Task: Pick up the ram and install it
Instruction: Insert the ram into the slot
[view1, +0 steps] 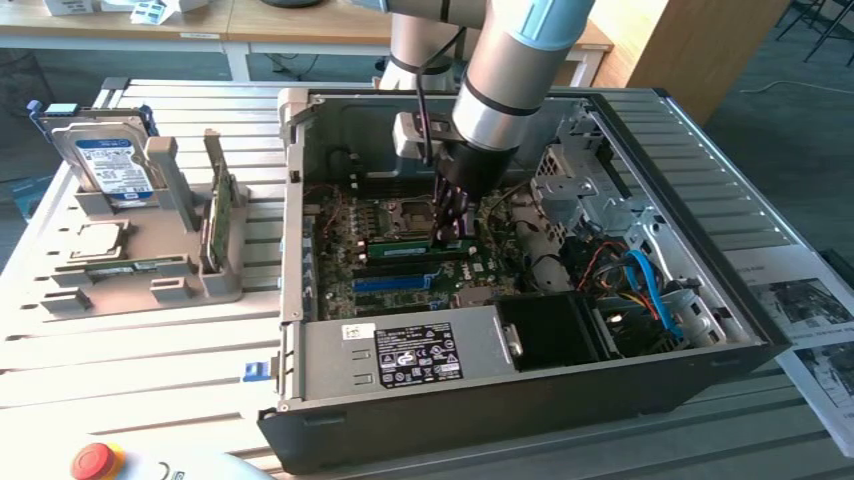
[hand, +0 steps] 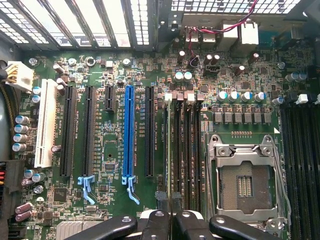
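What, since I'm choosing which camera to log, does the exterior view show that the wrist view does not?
Exterior view adds: the open black metal computer case, the grey plastic parts stand holding a blue-labelled hard drive, and the round red stop button. Wrist view adds: the white plastic slot strip and rows of small silver capacitors. Shared: the green motherboard, its long blue plastic slot strip, the square metal processor socket, and the pincer closed on the long thin green ram stick.

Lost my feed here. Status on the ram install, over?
Copy: gripper shut on the ram. Held edge-on at the memory slots, beside the CPU socket. Nothing seen in the way.
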